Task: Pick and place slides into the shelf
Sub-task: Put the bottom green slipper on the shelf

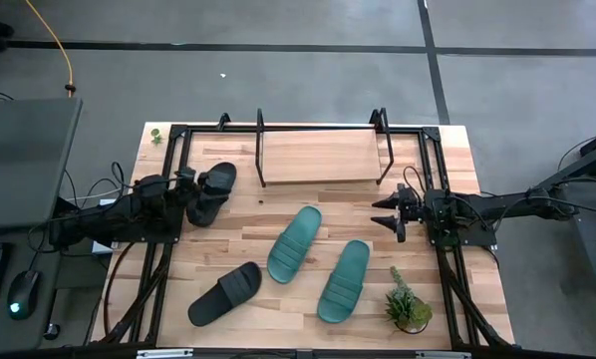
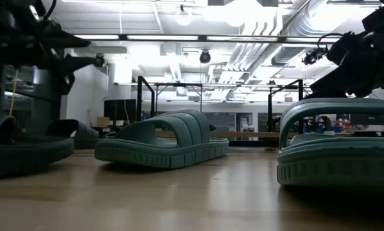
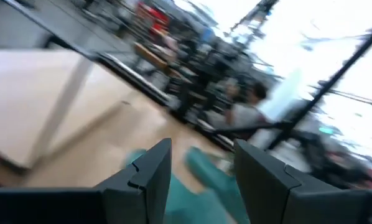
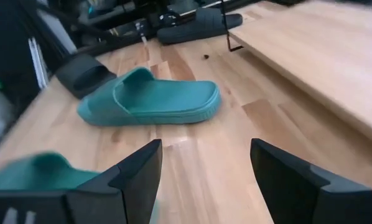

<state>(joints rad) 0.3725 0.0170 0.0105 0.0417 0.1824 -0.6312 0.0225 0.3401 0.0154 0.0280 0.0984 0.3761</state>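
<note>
Two teal slides (image 1: 294,242) (image 1: 344,280) lie sole-down mid-table, with one black slide (image 1: 225,293) toward the near-left corner. The other black slide (image 1: 210,192) lies by the left side of the shelf (image 1: 320,157), a light board in a black tube frame at the far edge. My left gripper (image 1: 195,185) hovers open over that black slide's left end, raised in the low view (image 2: 83,52); its wrist view (image 3: 201,152) shows nothing between the fingers. My right gripper (image 1: 380,213) hangs open above bare table to the right of the teal slides (image 4: 152,99), pointing left (image 4: 204,155).
A small potted plant (image 1: 408,307) stands near the table's near-right corner, beside the right teal slide. Black frame rails run along both table sides (image 1: 447,269). Bare wood lies between the shelf and the teal slides (image 1: 358,209).
</note>
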